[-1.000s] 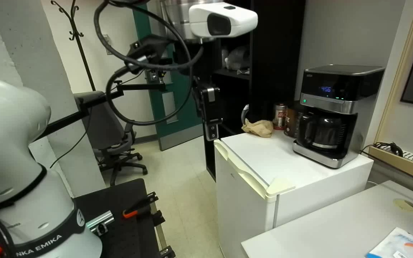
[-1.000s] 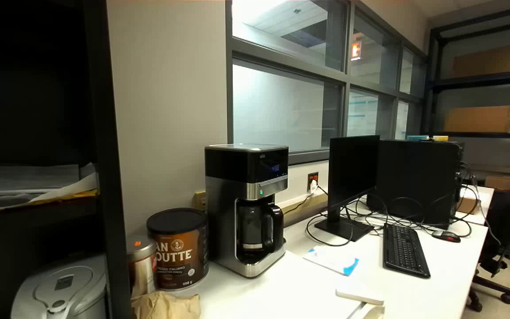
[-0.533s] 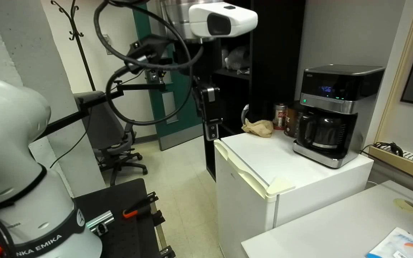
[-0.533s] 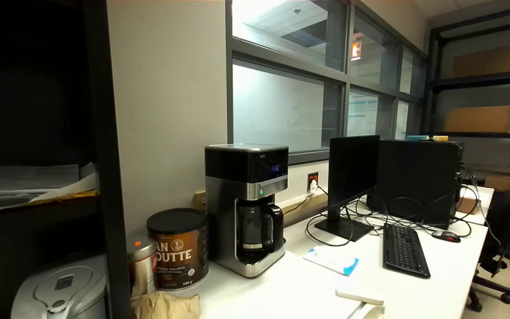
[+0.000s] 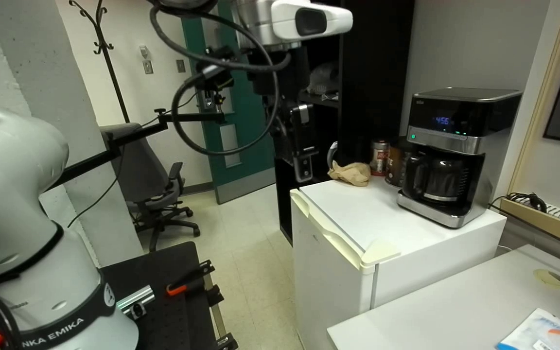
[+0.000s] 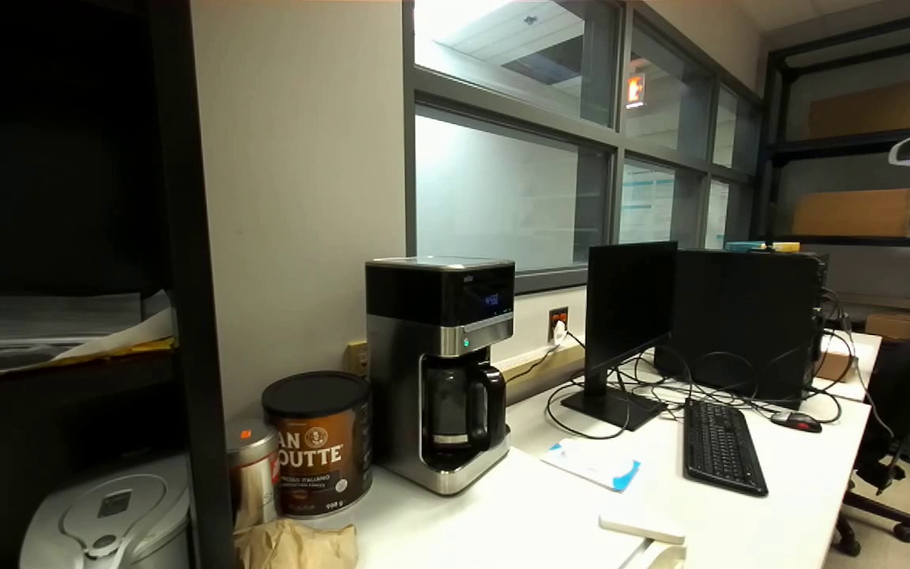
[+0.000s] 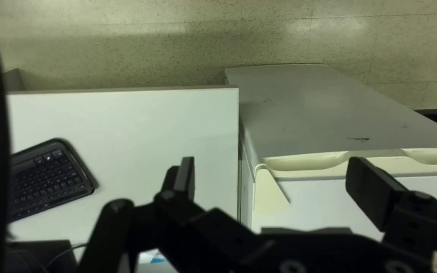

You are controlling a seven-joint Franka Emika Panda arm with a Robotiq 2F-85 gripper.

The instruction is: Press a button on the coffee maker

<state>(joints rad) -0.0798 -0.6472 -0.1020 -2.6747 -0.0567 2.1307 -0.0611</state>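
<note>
The coffee maker [image 5: 474, 144] is a boxy black and silver machine standing on the white fridge. It also shows in an exterior view [image 6: 400, 379]. Its front has a lit blue clock display [image 5: 441, 120] and a small green-lit button [image 5: 413, 136] on the silver band. The dark glass carafe [image 5: 447, 180] sits inside it. My gripper [image 5: 303, 170] points down above the fridge's front edge, well apart from the coffee maker. In the wrist view the gripper [image 7: 271, 167] is open with wide-apart fingers and nothing between them. The coffee maker is out of the wrist view.
The white fridge [image 5: 377, 218] has a cream handle edge. A crumpled paper bag [image 5: 350, 173], a tin [image 5: 379, 158] and a coffee can [image 6: 317, 450] stand beside the coffee maker. A white desk [image 5: 435, 311] adjoins, with a monitor [image 6: 633, 308] and keyboard [image 6: 723, 446].
My gripper has moved right and slightly up in an exterior view, toward the coffee maker's side. At another camera's right edge, more of the hand shows. The coffee maker has not moved.
</note>
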